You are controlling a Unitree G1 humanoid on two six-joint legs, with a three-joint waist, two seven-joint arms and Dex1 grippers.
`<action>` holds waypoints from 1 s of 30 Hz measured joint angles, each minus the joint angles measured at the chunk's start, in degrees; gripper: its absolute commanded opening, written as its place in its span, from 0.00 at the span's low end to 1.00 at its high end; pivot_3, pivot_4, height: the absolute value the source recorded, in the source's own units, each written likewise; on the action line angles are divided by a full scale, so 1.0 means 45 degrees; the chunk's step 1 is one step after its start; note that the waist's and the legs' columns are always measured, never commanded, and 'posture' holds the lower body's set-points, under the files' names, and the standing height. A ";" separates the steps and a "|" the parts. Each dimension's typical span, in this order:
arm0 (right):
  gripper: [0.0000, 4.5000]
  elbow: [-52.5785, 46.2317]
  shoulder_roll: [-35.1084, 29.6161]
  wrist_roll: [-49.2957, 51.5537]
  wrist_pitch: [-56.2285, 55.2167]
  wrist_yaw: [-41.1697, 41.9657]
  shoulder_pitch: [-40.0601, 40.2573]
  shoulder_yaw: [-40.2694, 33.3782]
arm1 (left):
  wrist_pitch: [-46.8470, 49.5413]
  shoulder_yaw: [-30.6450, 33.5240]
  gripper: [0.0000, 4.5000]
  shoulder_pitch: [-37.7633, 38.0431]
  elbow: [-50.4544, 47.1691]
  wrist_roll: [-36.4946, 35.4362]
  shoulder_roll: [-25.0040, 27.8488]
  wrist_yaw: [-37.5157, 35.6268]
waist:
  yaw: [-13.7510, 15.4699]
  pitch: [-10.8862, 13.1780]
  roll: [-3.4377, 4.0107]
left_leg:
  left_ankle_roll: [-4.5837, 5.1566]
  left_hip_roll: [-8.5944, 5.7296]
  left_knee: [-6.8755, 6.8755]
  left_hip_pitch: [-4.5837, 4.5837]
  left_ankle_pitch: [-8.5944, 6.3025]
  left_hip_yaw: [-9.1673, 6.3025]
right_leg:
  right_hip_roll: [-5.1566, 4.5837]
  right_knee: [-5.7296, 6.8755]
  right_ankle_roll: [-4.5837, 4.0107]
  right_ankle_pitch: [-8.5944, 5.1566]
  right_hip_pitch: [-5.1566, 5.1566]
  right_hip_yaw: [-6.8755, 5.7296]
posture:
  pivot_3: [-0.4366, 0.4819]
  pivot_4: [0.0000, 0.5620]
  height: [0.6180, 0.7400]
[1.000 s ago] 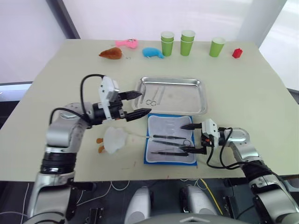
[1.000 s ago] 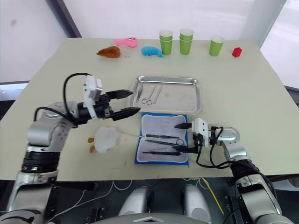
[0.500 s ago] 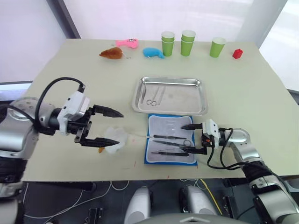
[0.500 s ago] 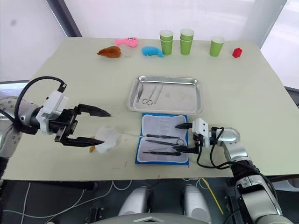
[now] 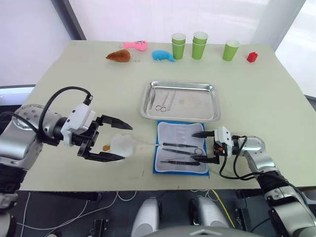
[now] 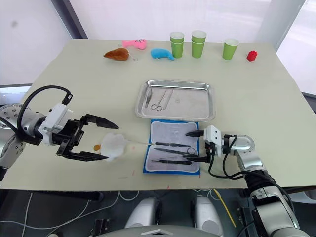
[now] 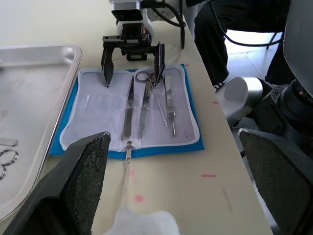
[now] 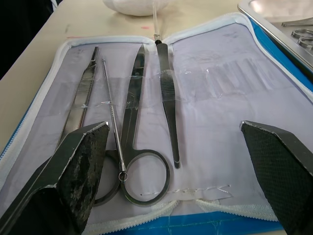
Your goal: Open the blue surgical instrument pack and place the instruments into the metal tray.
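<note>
The flat blue fabric surgical instrument pack [image 5: 180, 154] lies unzipped and spread flat at the table's 6 o'clock edge, its pale grey-white lining bordered by a white zip and a blue rim. The opening step looks complete. The shallow, shiny rectangular steel tray [image 5: 180, 114] with rounded corners and a raised rim sits just beyond the pack at 12 o'clock from it, near its far edge. Inside the tray rest a few thin silver instruments [image 5: 163, 101], including a small ring-handled pair at its 9 o'clock end. In the pack lie the remaining instruments [image 8: 142, 117]: ring-handled scissors, ridged tweezers, a slim probe and a flat-handled tool, all grey metal held under clear plastic strips. The transfer therefore appears partly done, with about four tools left.

The right gripper [image 5: 202, 146] hovers at the pack's 3 o'clock edge, its two black textured fingers spread wide and holding nothing. The left gripper [image 5: 119, 142] sits at 9 o'clock from the pack, fingers likewise splayed and empty, flanking a white plush toy.

At the table's 12 o'clock edge stand green paper cups [image 5: 199, 45], a pink toy [image 5: 135, 45], a brown toy [image 5: 118, 56], a small blue whale toy [image 5: 162, 55] and a red block [image 5: 252, 56].
</note>
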 measured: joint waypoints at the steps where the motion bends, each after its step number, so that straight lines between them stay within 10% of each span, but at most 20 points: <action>1: 1.00 -0.0002 -0.0035 0.0007 0.0012 0.0001 0.0000 -0.0004 | -0.0015 -0.0009 0.99 -0.0182 0.0003 0.0257 -0.0452 0.0000 | 0.0042 -0.0001 -0.0002 | 0.0001 -0.0012 0.0004 0.0000 0.0000 0.0011 | 0.0002 0.0002 0.0001 0.0000 0.0000 0.0001 | 0.48 0.27 1.00; 6: 1.00 -0.0019 -0.0046 0.0033 0.0027 -0.0007 -0.0004 -0.0001 | 0.0081 -0.0475 0.84 -0.0691 0.0203 0.1345 -0.2226 0.0037 | 0.0117 -0.0016 -0.0032 | 0.0000 -0.0005 0.0010 -0.0003 0.0000 0.0017 | 0.0027 0.0004 0.0007 0.0007 -0.0002 0.0001 | 0.48 0.27 1.00; 11: 1.00 -0.0015 -0.0059 0.0034 0.0049 -0.0015 -0.0037 0.0016 | 0.0024 -0.0954 0.34 -0.1595 0.0767 0.2554 -0.3835 0.0125 | 0.0134 -0.0024 -0.0045 | 0.0001 -0.0007 0.0016 -0.0005 0.0001 0.0017 | 0.0031 0.0008 0.0018 0.0014 0.0000 -0.0001 | 0.48 0.27 1.00; 30: 1.00 -0.0348 -0.0119 0.0034 0.0210 -0.0166 0.0157 -0.0025 | -0.2014 -0.2524 0.34 -0.3912 0.5661 0.7018 -0.7452 0.0524 | 0.0138 -0.0026 -0.0048 | 0.0001 -0.0015 0.0025 -0.0030 0.0001 -0.0006 | 0.0030 0.0007 0.0041 0.0030 -0.0002 -0.0018 | 0.48 0.27 1.00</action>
